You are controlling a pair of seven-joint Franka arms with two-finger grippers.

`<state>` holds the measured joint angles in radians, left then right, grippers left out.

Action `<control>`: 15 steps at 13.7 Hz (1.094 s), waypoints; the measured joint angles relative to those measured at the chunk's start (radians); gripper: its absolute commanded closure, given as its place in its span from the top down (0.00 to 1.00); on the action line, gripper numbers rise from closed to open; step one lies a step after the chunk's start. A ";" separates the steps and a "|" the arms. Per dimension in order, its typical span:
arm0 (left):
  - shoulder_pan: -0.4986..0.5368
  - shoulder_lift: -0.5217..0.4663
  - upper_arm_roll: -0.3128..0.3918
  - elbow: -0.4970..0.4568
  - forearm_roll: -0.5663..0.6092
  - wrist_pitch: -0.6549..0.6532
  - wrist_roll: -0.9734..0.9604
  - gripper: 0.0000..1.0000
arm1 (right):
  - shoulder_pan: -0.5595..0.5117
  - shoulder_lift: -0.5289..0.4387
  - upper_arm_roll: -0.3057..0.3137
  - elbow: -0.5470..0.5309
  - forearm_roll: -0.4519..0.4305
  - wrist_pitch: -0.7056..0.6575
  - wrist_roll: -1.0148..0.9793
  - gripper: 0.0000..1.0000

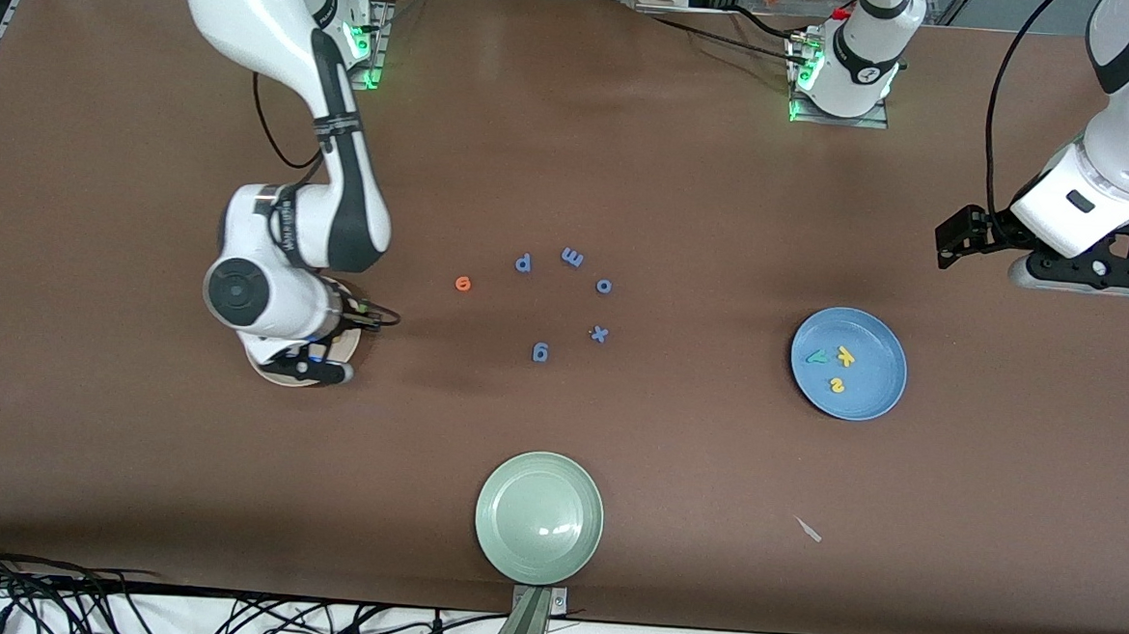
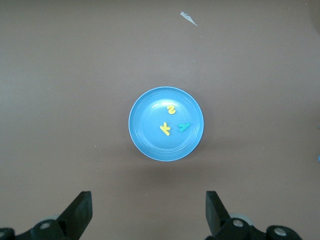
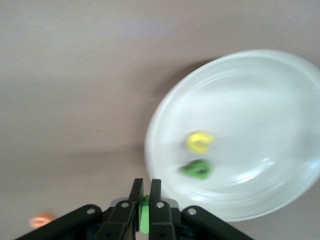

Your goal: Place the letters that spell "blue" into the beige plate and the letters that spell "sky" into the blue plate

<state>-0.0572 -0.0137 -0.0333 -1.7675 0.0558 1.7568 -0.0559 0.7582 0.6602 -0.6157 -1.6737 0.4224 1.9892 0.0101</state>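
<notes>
Fingers of your right gripper [image 3: 143,200] clamped on the thin green l [image 3: 144,214] beside the beige plate [image 3: 280,90]: centre over it before release; left gripper [image 2: 147,210], spread, waits above the blue plate [image 2: 145,145].

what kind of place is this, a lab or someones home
Most likely a robotics lab. Two arms are bolted to a brown-covered table, cables run along its edge, and the only items are test props: foam letters and the blue plate, beige plate and green plate.
</notes>
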 measured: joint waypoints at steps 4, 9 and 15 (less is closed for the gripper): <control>0.000 -0.001 0.002 0.004 0.000 -0.003 0.000 1.00 | -0.026 0.002 -0.040 -0.028 0.001 0.004 -0.132 0.59; 0.001 -0.001 0.011 0.004 -0.058 -0.074 0.002 1.00 | -0.006 0.003 -0.033 -0.031 0.007 0.006 -0.064 0.63; 0.007 -0.001 0.023 0.007 -0.065 -0.086 0.028 1.00 | 0.187 0.003 0.014 -0.028 0.043 0.039 0.372 0.63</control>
<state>-0.0503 -0.0149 -0.0106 -1.7607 -0.0092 1.6709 -0.0274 0.9451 0.6630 -0.6020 -1.7013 0.4650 2.0287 0.3821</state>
